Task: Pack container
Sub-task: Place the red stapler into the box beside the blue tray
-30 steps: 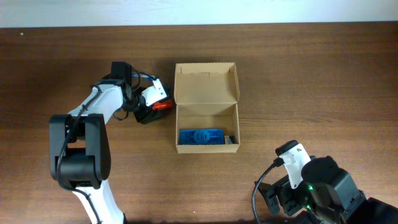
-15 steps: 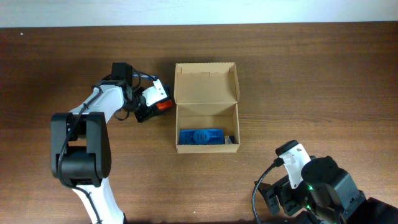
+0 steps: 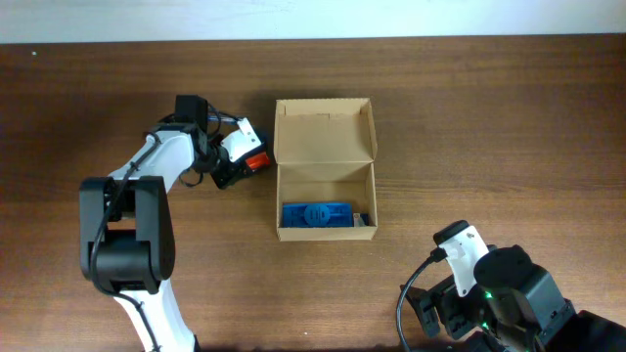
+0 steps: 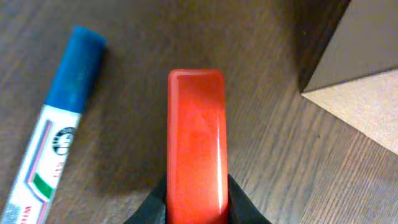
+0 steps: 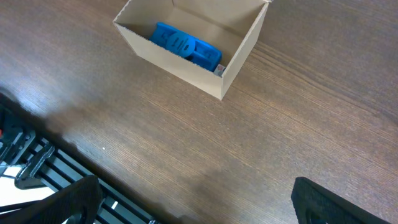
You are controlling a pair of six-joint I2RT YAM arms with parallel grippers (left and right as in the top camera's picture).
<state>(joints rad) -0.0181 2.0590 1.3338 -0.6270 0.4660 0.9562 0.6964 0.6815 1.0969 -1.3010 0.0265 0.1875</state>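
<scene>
The container (image 3: 326, 166) is a tan cardboard box in the middle of the table, its flap lid standing open at the far side. A blue object (image 3: 316, 214) lies inside at the near end, also seen as the blue object (image 5: 185, 45) in the right wrist view. My left gripper (image 3: 238, 161) is just left of the box, shut on a glossy red rectangular block (image 4: 196, 143) that sticks out ahead of the black fingers (image 4: 239, 202). The box corner (image 4: 357, 59) shows to its right. My right gripper (image 5: 199, 208) stands wide open and empty at the near right.
A blue-capped white marker (image 4: 53, 143) lies on the wood just left of the red block. The right arm's base (image 3: 499, 298) fills the near right corner. Black slats (image 5: 37, 162) run along the table's near edge below the right gripper.
My left gripper has closed on the red block and shifted slightly toward the far side. The right arm and the box have not moved.
</scene>
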